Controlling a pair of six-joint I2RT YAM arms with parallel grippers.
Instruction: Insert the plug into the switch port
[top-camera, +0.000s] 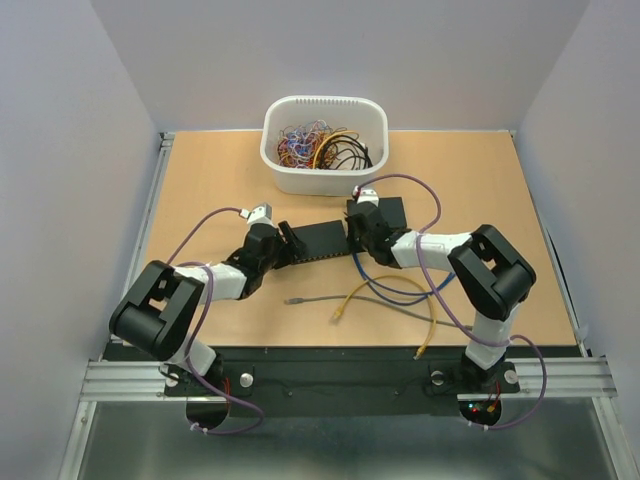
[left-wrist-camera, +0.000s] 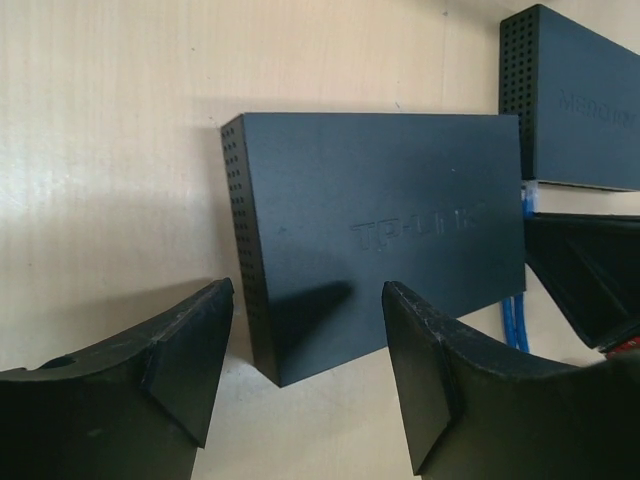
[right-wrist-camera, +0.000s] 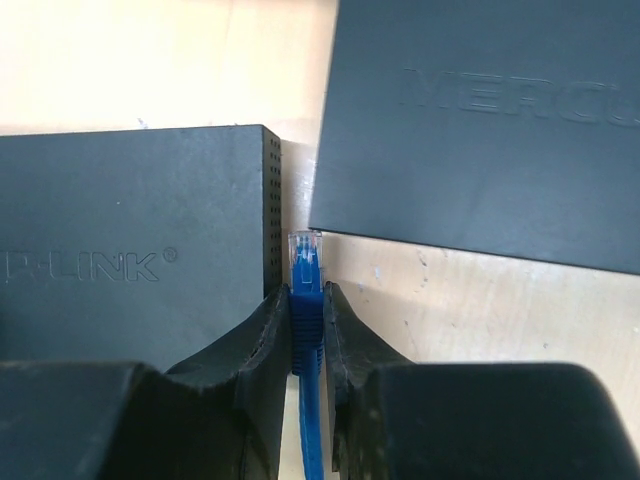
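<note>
The plug (top-camera: 339, 316) tips a blue cable held in my right gripper. A flat black switch (top-camera: 320, 240) lies between both grippers. The switch port is too small to make out. My left gripper (left-wrist-camera: 305, 290) is open, and its fingers straddle the near corner of that switch (left-wrist-camera: 380, 200) without touching it. My right gripper (right-wrist-camera: 307, 290) is shut on the blue cable's connector (right-wrist-camera: 307, 258). It holds the connector in the gap between that switch (right-wrist-camera: 120, 250) and a second black box (right-wrist-camera: 480, 130).
A white basket (top-camera: 290, 180) of tangled cables stands at the back. A grey cable (top-camera: 320, 300) and blue cable loops (top-camera: 385, 290) lie on the wood beside a yellow one. The second black box (top-camera: 392, 212) sits right of the first.
</note>
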